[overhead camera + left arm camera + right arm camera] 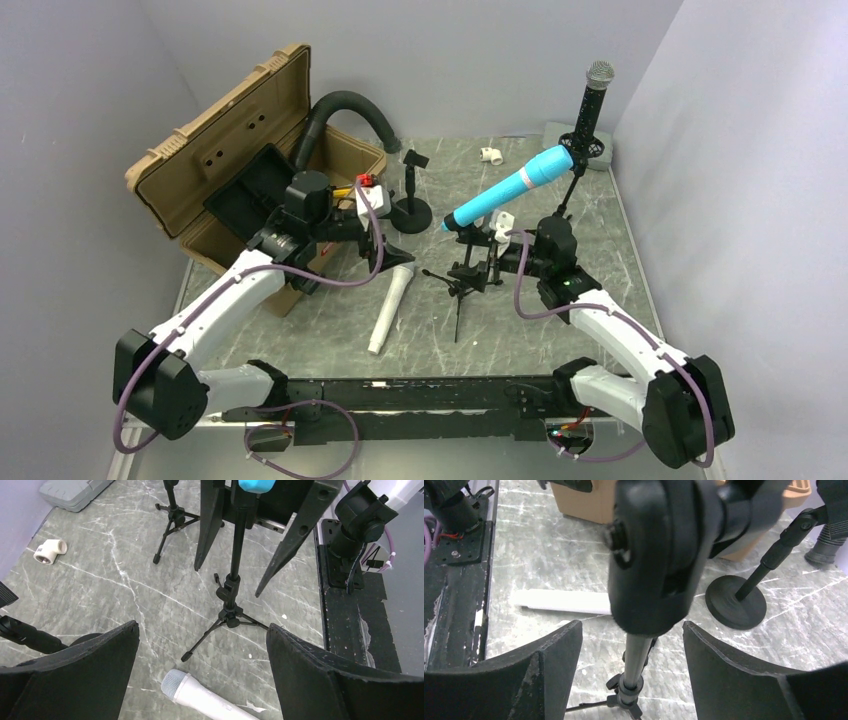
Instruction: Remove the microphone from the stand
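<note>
A blue microphone [510,188] rests tilted in the clip of a small black tripod stand [462,285] at mid-table. My right gripper [487,262] is at that stand, open. In the right wrist view its fingers [631,625] flank the stand's pole [636,660] just under the black clip [659,555], without touching it. A white microphone [391,308] lies flat on the table. My left gripper [385,255] hovers over its head end, open and holding nothing. The left wrist view shows the white microphone's mesh head [175,682] below the left gripper [202,627].
A black microphone [592,110] stands in a second tripod stand at the back right. A round-base stand [412,212] without a microphone is behind the left gripper. An open tan case [235,160] with a black hose [350,110] fills the back left. A white pipe elbow [490,154] lies far back.
</note>
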`<state>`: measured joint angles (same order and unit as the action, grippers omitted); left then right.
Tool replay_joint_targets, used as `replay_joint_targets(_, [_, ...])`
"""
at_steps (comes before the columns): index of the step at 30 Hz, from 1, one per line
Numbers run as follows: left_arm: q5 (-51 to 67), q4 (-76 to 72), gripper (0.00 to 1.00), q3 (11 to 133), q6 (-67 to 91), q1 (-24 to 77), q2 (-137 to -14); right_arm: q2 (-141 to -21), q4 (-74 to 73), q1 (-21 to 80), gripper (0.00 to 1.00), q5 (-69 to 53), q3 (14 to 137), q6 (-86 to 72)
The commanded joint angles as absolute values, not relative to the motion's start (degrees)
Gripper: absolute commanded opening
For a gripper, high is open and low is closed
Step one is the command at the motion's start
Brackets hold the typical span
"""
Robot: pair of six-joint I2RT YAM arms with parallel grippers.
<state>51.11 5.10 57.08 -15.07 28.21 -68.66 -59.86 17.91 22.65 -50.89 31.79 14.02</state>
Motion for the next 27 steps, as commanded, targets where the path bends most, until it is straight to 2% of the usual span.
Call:
replay_joint_targets(1, [51.3, -2.8, 0.99, 56.2, -13.4, 29.2, -69.6, -57.4, 11.7, 22.1, 0.77, -51.3, 34.9, 18.9])
replay_joint_targets(7, [51.4, -12.2, 0.99, 52.9, -10.8, 32.9, -71.3, -52.1, 9.3, 16.7, 0.81, -54.5, 34.3, 16.8])
replay_joint_targets(16, [51.6, -25.8, 0.99, 52.8, -3.5, 38.9, -79.5, -47.5, 2.3, 7.9, 0.82, -62.7, 37.9, 12.9])
replay_joint_targets(23, [53.3, -35.9, 0.98, 54.3, 3.7, 39.5, -85.3, -50.5, 11.8, 4.5, 0.81, -68.4, 41.5, -1.5])
replay_joint_targets(27, [52.5, -41.5, 0.93, 55.0, 7.6, 40.2, -88.3, -51.8, 21.9, 4.1, 0.81, -69.6, 41.1, -11.5])
